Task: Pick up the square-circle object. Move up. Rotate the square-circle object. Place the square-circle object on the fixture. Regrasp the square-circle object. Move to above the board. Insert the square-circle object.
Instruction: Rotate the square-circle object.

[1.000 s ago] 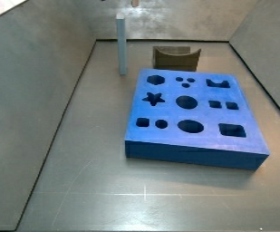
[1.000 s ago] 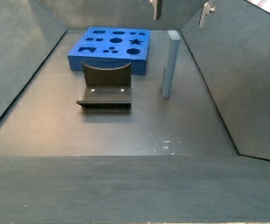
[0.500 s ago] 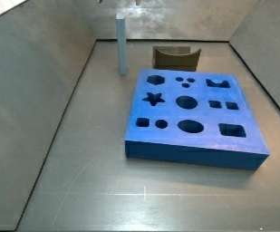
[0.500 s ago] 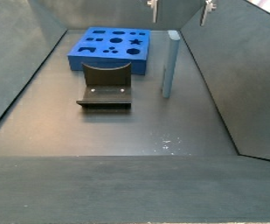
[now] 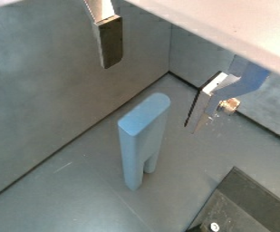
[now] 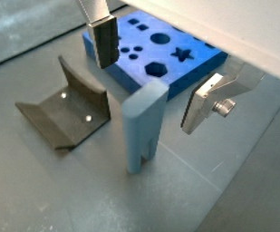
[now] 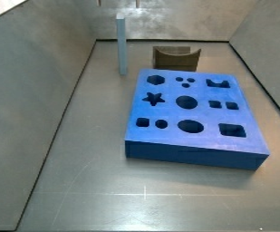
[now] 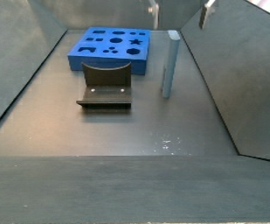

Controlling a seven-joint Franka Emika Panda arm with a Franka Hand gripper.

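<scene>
Two spread fingers [image 5: 111,43] of the empty gripper [image 5: 156,74] hover seemingly just above the upright square-circle object [image 5: 141,142].

Both side views: high, oblique, from opposite ends; share board [image 7: 193,116], fixture [image 8: 106,88]. Both wrist views: close, looking down past open gripper [image 5: 154,68] onto upright square-circle object [image 6: 141,122].

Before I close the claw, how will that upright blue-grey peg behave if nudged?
The square-circle object stands tall on a narrow end, so a sideways nudge would probably tip it. It looks rigid, likely light. The open claw hangs above it, fingers either side, so close evenly.
</scene>
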